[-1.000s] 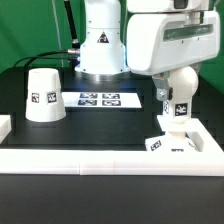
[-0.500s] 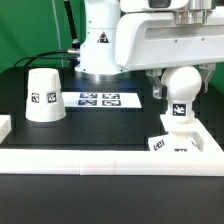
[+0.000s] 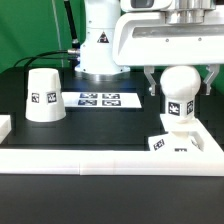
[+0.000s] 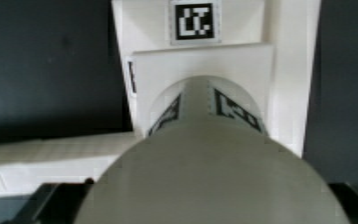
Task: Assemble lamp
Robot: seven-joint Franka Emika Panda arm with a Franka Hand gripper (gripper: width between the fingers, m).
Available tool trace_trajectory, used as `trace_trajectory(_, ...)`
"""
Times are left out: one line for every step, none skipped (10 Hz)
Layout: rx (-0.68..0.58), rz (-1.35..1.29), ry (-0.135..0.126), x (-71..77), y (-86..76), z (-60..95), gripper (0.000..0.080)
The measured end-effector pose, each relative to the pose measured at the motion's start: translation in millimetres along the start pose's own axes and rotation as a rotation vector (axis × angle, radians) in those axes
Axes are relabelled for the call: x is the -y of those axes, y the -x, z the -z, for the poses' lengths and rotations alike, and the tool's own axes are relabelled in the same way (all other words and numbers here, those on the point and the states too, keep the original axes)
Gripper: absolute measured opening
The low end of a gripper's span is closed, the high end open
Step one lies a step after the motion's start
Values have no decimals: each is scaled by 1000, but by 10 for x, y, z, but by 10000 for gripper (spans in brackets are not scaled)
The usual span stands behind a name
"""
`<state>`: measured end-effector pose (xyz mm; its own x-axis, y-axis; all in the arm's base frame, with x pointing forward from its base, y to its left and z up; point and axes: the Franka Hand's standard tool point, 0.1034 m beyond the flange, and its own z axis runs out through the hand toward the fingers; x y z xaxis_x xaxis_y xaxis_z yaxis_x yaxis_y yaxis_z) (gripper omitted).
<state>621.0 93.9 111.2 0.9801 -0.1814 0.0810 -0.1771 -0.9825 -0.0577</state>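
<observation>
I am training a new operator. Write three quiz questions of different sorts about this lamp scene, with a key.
1. True or false: the bulb stands on the base.
2. Where is the shade? A on the bulb; B on the table beside the marker board; C in the gripper.
3. Fill in: the gripper stands ___, one finger on either side of the bulb.
Key: 1 true; 2 B; 3 closed.
</observation>
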Motion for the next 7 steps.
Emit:
trace_trajectory(1,-50,-1,1,1,0,574)
trace_trajectory(5,-135,0,0,3,1,574)
trace_trajectory(8,-209,-3,0,4,2,574)
trace_trajectory(11,-303,-10,2,4,2,574)
trace_trajectory(15,-356,-11,8,7,3,574)
trace_trajectory(24,-459,-19,23,18,1,576)
trace_trajectory(32,-542,-27,31,22,-1,576)
